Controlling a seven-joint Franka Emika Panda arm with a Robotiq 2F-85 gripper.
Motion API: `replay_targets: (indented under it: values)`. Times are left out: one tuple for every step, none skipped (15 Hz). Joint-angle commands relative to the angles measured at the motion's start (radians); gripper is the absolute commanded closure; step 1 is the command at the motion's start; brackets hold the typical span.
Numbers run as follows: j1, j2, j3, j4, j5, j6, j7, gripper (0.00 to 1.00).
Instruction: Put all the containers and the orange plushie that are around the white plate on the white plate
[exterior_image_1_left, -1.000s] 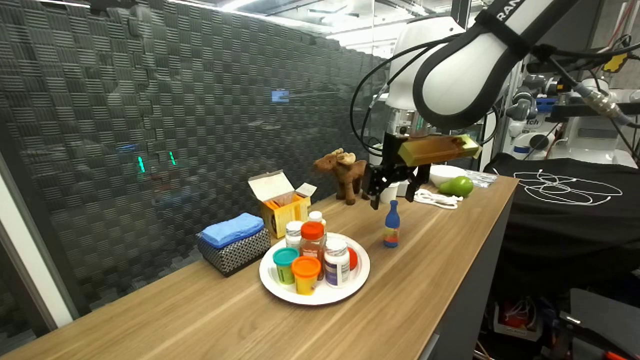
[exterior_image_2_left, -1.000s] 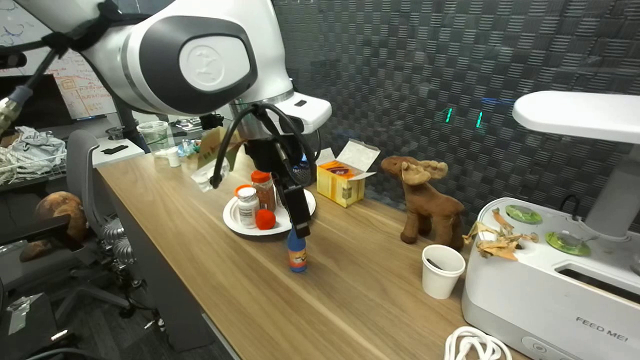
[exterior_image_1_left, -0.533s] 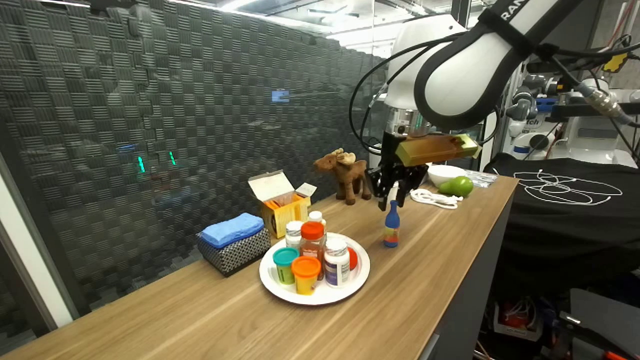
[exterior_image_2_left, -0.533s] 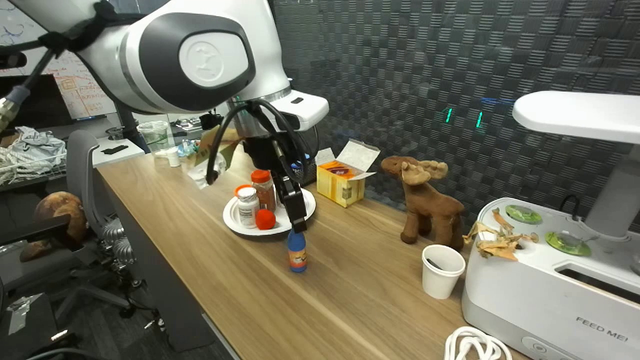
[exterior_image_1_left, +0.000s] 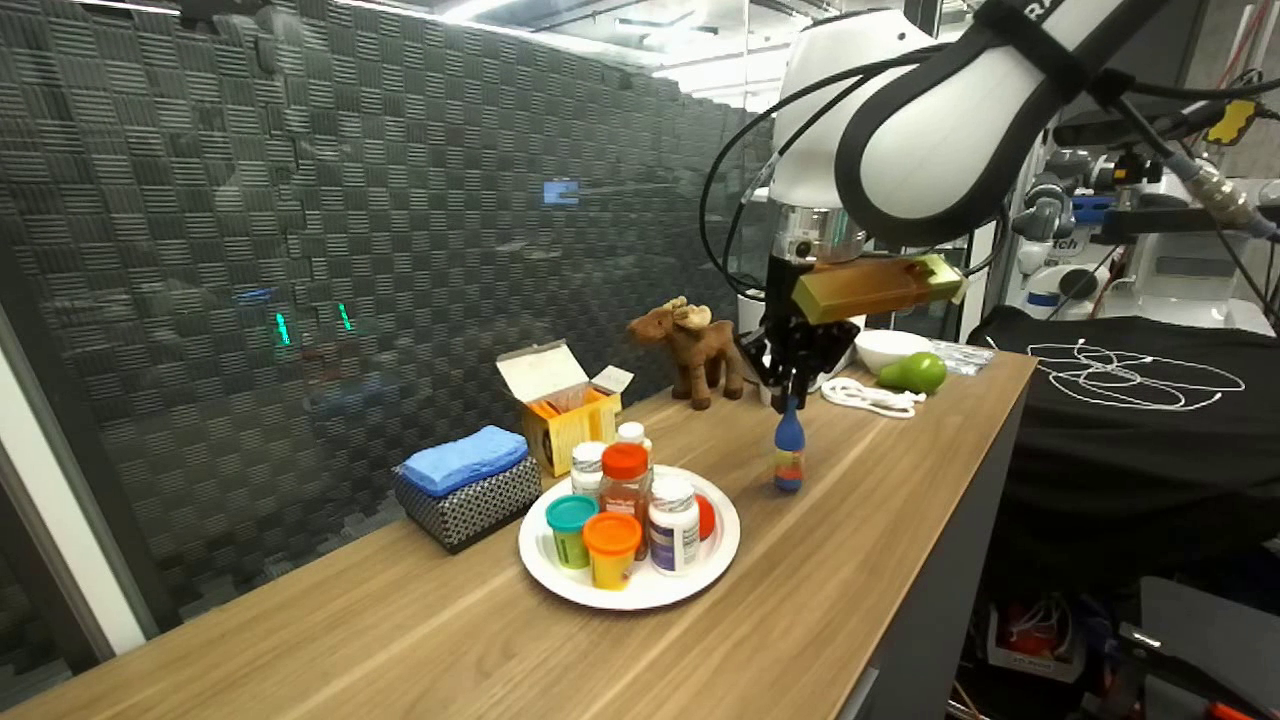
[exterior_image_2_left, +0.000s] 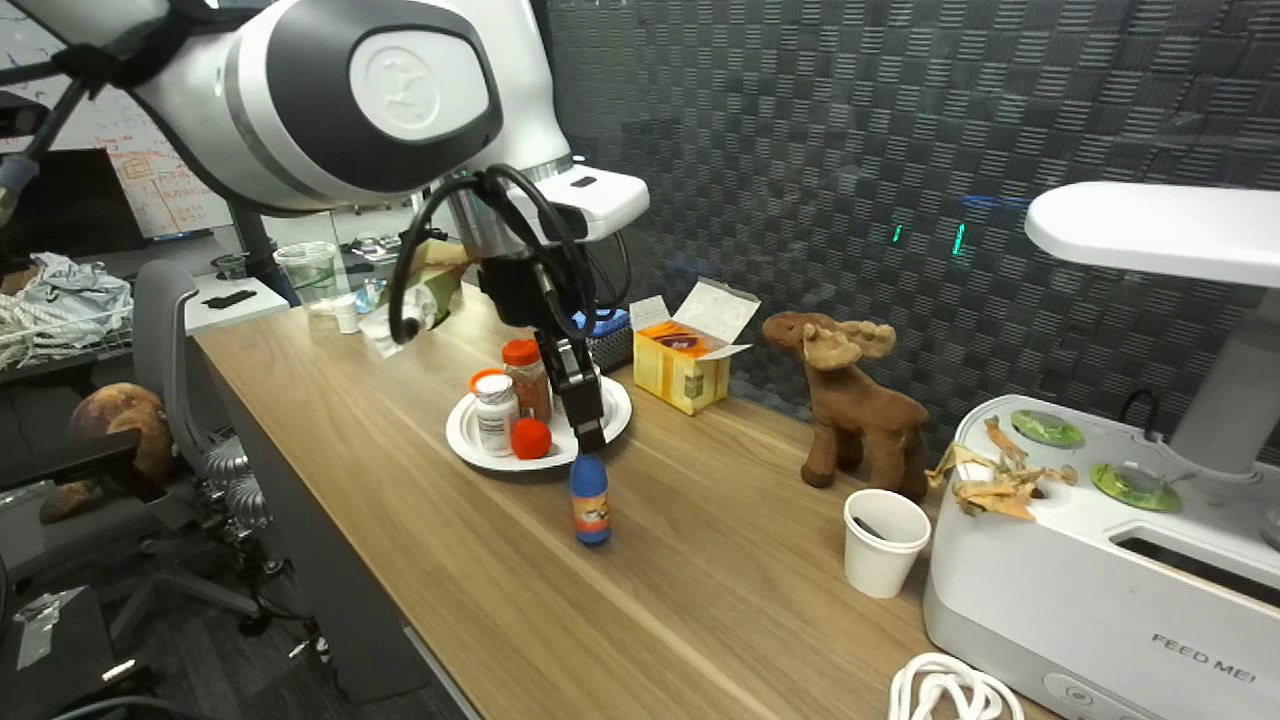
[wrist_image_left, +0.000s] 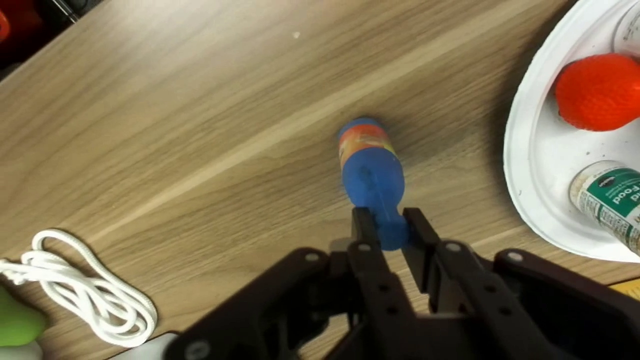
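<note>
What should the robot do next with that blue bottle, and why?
Probably lift the bottle straight up a little. The gripper is shut on its neck, but the bottle is beside the plate, not on it. Since the plate has a raised rim, gaining height before moving across seems wise.

Ceiling lights (exterior_image_1_left: 475, 9) glow brightly; pale glare washes the wooden tabletop (wrist_image_left: 170, 35).

The green-labelled container (wrist_image_left: 607, 204) reads "Food"; the white appliance (exterior_image_2_left: 1080, 595), "FEED ME!". The arm (exterior_image_1_left: 945, 150) shows the letters "RA".
</note>
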Motion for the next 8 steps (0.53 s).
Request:
replay_targets:
  values:
    - [0.001,-0.031,0.009,0.050,0.009,-0.059,-0.013,0.90]
    - [0.001,-0.024,0.014,0.081,0.023,-0.066,-0.030,0.90]
    - [0.002,-0.018,0.019,0.106,0.042,-0.072,-0.045,0.90]
    - [0.004,-0.009,0.025,0.130,0.068,-0.064,-0.062,0.90]
    - [0.004,0.000,0.032,0.147,0.103,-0.048,-0.089,0.91]
    - [0.006,0.011,0.040,0.160,0.135,-0.032,-0.111,0.91]
    - [0.009,0.025,0.048,0.173,0.164,-0.026,-0.132,0.91]
    - [0.014,0.039,0.058,0.183,0.196,-0.026,-0.157,0.91]
